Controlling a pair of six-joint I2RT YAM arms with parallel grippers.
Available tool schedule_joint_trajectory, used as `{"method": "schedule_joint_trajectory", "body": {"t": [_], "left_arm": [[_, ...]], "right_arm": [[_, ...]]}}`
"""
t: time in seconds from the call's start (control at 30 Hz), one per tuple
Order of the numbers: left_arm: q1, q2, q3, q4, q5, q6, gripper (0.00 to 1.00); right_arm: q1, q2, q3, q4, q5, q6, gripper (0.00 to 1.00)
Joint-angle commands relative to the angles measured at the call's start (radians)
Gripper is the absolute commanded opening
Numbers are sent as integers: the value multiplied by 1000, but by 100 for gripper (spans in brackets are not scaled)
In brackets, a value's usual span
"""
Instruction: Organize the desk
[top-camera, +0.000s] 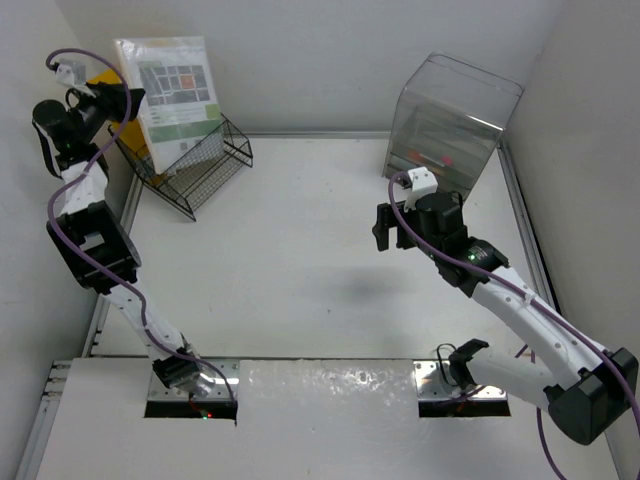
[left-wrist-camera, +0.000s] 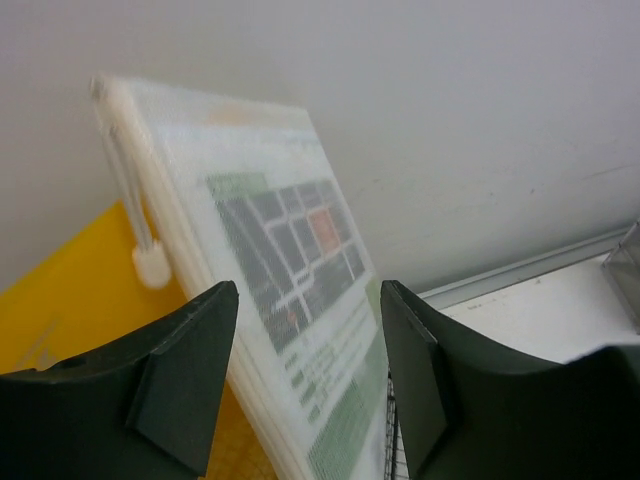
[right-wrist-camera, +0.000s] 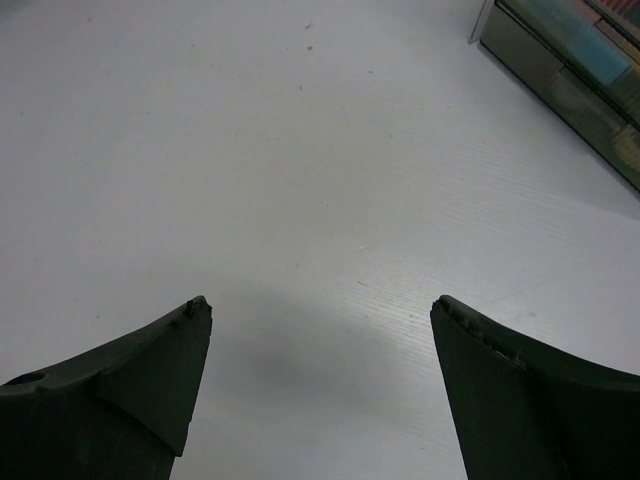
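Observation:
The desk (top-camera: 300, 230) is a white tabletop with silver rails. At its far left corner a black wire rack (top-camera: 205, 170) holds a white mesh document pouch (top-camera: 175, 85) and a yellow folder (top-camera: 103, 79) behind it. My left gripper (top-camera: 133, 98) is raised by the pouch's left edge. In the left wrist view it (left-wrist-camera: 308, 300) is open, with the pouch (left-wrist-camera: 270, 230) seen between the fingers and the yellow folder (left-wrist-camera: 70, 290) at the left. My right gripper (top-camera: 388, 238) is open and empty above the bare desk (right-wrist-camera: 300, 150) at the right of centre.
A clear plastic drawer box (top-camera: 455, 115) stands at the far right corner and also shows in the right wrist view (right-wrist-camera: 570, 70). Walls close the back and both sides. The rack's wire edge (left-wrist-camera: 390, 440) shows beside the pouch.

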Motion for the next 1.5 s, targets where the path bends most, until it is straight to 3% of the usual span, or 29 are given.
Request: {"method": "schedule_joint_trajectory", "body": {"t": [0.0,0.33,0.7,0.97,1.33,1.47], "left_arm": [[-38,38,119,-146,-20,109,57],[-69,133,311,-375,-206,159,59],[-92,216,463,-563,-243,154,65],[-60,88,339,-525,-241,147,64],[-37,99,357,-609,-226,111,64],[-37,38,294,-585,-253,166,64]], "right_arm": [[4,7,-11,46,2,-10,88],[5,16,-3,28,17,-27,88],[5,13,-32,46,22,-29,88],[7,5,-43,42,36,-43,89],[5,-1,-72,74,26,-56,89],[5,-1,-67,59,28,-70,89]]}}
